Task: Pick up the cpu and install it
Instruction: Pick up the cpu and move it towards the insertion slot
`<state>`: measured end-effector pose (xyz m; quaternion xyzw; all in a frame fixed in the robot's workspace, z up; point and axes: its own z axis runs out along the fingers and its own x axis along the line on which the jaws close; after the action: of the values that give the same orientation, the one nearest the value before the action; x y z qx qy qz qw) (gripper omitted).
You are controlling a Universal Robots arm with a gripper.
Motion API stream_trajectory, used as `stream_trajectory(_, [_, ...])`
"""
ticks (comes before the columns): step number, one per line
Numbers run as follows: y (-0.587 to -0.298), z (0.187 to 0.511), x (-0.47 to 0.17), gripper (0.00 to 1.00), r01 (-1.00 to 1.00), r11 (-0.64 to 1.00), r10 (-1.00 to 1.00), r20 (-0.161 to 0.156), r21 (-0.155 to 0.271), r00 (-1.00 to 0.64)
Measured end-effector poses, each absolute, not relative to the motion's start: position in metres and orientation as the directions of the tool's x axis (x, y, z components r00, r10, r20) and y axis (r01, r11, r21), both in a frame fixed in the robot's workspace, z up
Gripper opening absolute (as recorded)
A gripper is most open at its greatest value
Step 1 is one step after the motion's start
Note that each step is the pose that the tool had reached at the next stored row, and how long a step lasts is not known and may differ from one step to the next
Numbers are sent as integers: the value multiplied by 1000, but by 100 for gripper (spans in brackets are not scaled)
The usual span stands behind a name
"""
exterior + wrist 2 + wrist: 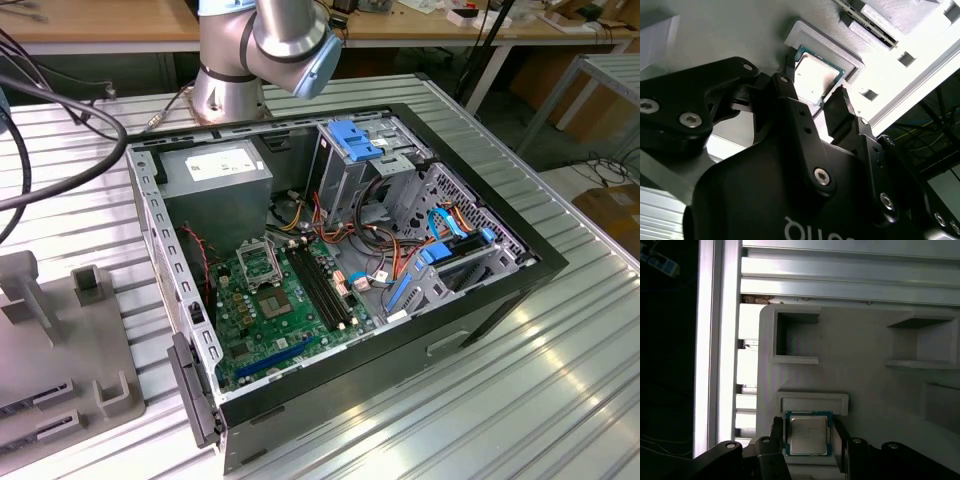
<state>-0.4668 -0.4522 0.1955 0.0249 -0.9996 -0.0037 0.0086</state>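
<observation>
The cpu (808, 435) lies flat, metal top up, in a shallow seat of a grey holder (855, 365). In the second wrist view the cpu (816, 76) shows its green rim, with a raised ridge of the holder (715, 40) running along two of its sides.

The black jaws are spread, one on each side of the cpu and just beside its opposite edges. In both wrist views the chip sits between them. A thin gap shows on at least one side, and the chip rests in its seat, not lifted.

In the first wrist view a low bar (812, 404) of the holder lies along the cpu's far edge. Beyond it are two open square pockets (795, 337). The holder stands on a ribbed metal table (840, 285).

In the exterior view the holder (100, 400) is at the exterior view's left, on the table (480, 400). Beside it an open computer case (500, 290) lies on its side. Inside is a green motherboard (265, 325) with a metal-framed socket (256, 262) and long black memory slots (322, 285) next to it. A grey power supply (220, 170) fills the case's far corner. The arm (270, 40) rises from the table behind the case.
</observation>
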Motion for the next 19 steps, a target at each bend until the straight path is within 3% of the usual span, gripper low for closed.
stream_trajectory(1, [-452,195,-467,51,-50,999,-50,17,8,-999])
stream_trajectory(2, [-452,195,-467,44,-50,999,-50,17,8,-999])
stream_trajectory(19, [-452,196,-461,44,-32,999,-32,17,6,-999])
